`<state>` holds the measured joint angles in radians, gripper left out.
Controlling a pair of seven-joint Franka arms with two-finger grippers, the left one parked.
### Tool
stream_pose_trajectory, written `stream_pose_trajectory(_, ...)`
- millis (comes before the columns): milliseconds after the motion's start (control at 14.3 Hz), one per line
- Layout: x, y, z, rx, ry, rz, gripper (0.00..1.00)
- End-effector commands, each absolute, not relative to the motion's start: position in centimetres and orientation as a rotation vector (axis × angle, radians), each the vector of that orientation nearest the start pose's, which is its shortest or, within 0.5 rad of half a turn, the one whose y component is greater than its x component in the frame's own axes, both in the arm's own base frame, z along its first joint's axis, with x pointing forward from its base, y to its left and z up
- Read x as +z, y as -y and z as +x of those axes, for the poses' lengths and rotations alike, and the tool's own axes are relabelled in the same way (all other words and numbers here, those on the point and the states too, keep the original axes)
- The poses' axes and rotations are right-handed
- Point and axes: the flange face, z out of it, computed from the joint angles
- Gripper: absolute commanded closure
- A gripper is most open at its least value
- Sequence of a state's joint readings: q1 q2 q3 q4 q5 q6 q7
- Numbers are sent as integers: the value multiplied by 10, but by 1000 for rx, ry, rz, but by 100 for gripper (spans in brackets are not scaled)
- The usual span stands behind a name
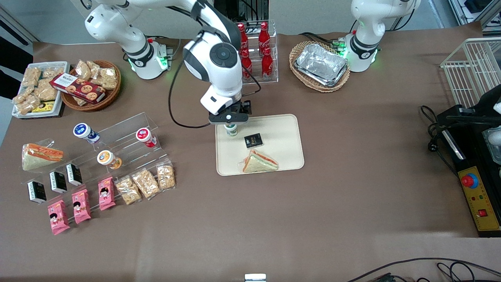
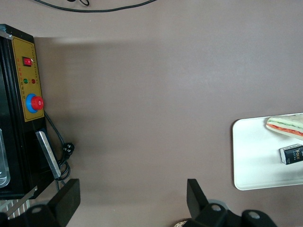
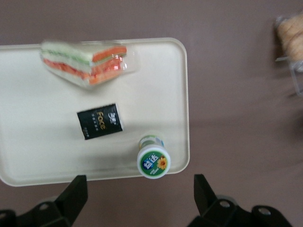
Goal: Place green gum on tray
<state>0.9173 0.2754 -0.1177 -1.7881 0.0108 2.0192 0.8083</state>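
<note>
Gripper [image 3: 137, 198] fingers spread wide, nothing between the pads. Both fingers [image 3: 73, 194] stand well clear of the green gum [image 3: 153, 160]; the bottle sits between the lines of the two fingers but not in contact with either.

Green gum stands upright on the tray [image 3: 28, 156], lid up, close to the rim near one rounded corner. In the front view the gripper [image 1: 229, 119] hangs directly above the green gum [image 1: 231, 130], which shows just under the finger mount, at the tray [image 1: 285, 150] corner farthest from the front camera, toward the working arm's end.

Also on the tray: a small black packet [image 3: 99, 121] beside the bottle, apart from it, and a wrapped triangular sandwich [image 3: 87, 60] nearer the front camera than the packet, not touching it.

Off the tray, toward the working arm's end of the table: clear tiered display stand [image 1: 129, 137] holding a blue-lidded bottle [image 1: 84, 132], a red-lidded bottle [image 1: 146, 137] and an orange-lidded bottle [image 1: 107, 159]. Farther from the front camera than the tray, a wicker basket [image 1: 301, 49] holds silver foil trays [image 1: 321, 63].
</note>
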Motion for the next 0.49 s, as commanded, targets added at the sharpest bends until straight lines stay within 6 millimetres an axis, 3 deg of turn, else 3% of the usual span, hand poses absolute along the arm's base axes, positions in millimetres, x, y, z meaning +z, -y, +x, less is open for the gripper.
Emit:
stream_pose_trajectory(0, 467, -431, 471, 65, 41, -3185, 0)
stream_pose_trajectory(209, 514, -384, 498, 82, 175, -3158, 0)
stream_pose_trajectory(349, 542, -346, 514, 30, 124, -3131, 0)
stream_pose_trajectory(419, 547, -325, 523, 25, 77, -3134, 0)
